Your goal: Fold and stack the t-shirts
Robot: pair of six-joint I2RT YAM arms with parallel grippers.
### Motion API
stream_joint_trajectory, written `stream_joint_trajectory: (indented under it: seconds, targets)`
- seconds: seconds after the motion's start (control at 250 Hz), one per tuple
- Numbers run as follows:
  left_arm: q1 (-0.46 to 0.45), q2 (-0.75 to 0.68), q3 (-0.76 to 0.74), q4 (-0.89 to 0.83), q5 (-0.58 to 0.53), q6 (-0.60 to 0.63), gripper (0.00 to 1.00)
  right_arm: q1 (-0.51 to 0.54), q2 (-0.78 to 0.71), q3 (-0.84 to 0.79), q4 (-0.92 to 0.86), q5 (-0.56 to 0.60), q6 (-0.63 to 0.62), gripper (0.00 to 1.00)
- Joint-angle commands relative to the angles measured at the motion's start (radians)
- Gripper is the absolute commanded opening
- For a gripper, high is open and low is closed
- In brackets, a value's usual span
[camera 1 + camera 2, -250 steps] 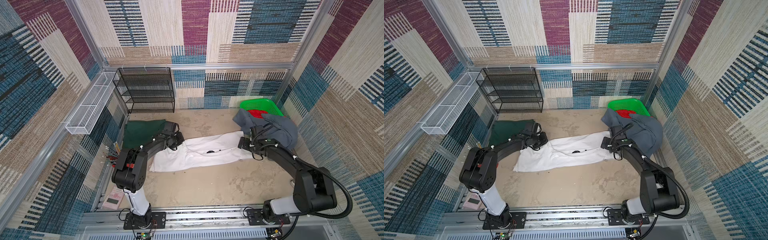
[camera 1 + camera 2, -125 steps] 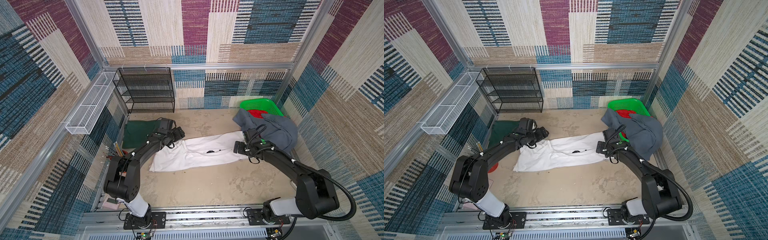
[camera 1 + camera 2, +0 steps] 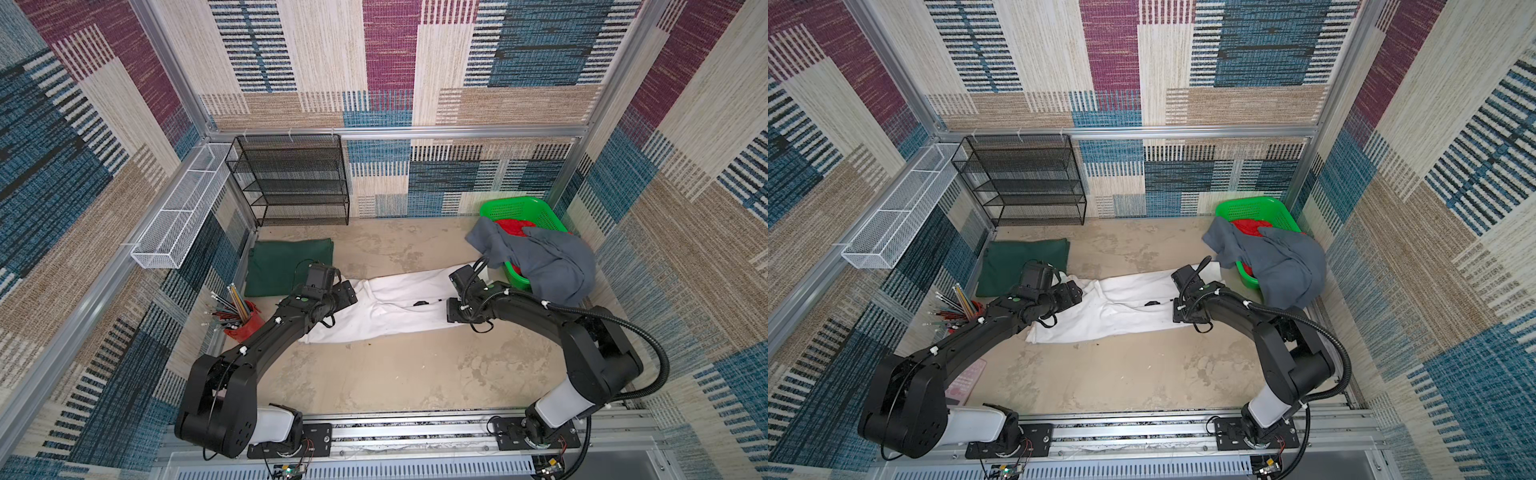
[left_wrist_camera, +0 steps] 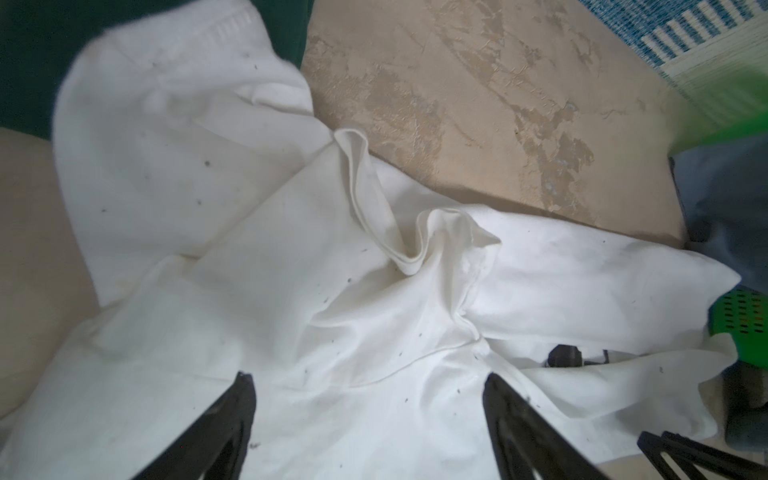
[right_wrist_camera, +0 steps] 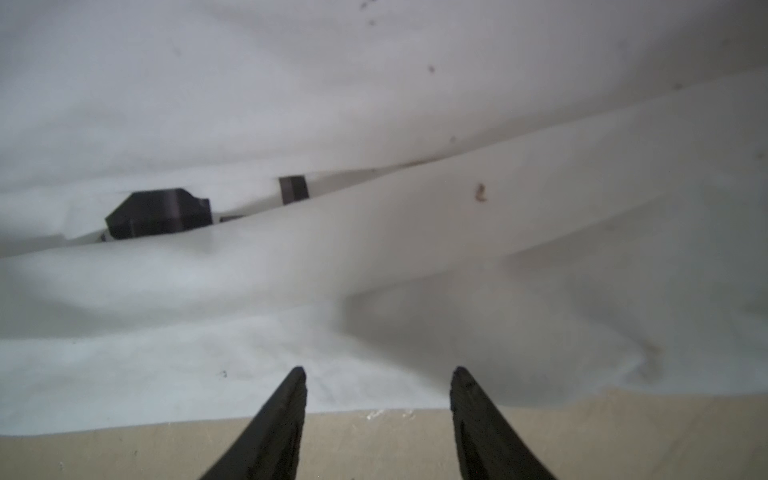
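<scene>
The white t-shirt (image 3: 399,305) (image 3: 1121,305) lies as a long rumpled band across the floor, a scrap of black print showing at a fold (image 5: 158,214). My left gripper (image 3: 349,293) (image 4: 368,380) hovers open over its left end, nothing between the fingers. My right gripper (image 3: 451,311) (image 5: 378,374) is at the shirt's right end, jaws apart, the tips straddling its near hem. The dark green t-shirt (image 3: 286,264) lies folded flat at the back left. The slate grey t-shirt (image 3: 548,266) is draped over the green basket (image 3: 519,208).
A black mesh shelf (image 3: 299,183) stands at the back wall and a white wire tray (image 3: 183,220) hangs on the left wall. A red cup of pencils (image 3: 245,320) stands beside my left arm. Red cloth (image 3: 515,226) lies in the basket.
My left gripper has opened, let go of the white shirt's left end and drawn back a little. My right gripper has moved leftward and nearer to the shirt's near hem, its jaws narrowing.
</scene>
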State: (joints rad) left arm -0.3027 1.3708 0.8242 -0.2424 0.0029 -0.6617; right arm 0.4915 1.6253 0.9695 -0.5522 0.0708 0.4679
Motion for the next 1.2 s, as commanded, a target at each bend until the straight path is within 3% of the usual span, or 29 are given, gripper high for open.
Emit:
stream_joint_trajectory:
  seconds: [0.0,0.292,0.456,1.196]
  targets:
    - [0.001,0.006,-0.008,0.031,-0.003,-0.001,0.87,0.013,0.043,0.042,0.015,-0.029,0.013,0.58]
    - [0.003,0.031,0.006,0.022,0.005,0.011,0.87,0.016,0.142,0.119,0.045,-0.042,0.018,0.59]
    - [0.004,0.024,0.004,0.02,-0.002,0.022,0.88,0.016,0.202,0.204,-0.021,0.063,0.022,0.62]
    - [0.005,-0.062,-0.036,-0.019,-0.026,0.042,0.88,-0.02,0.304,0.362,0.03,0.088,-0.013,0.66]
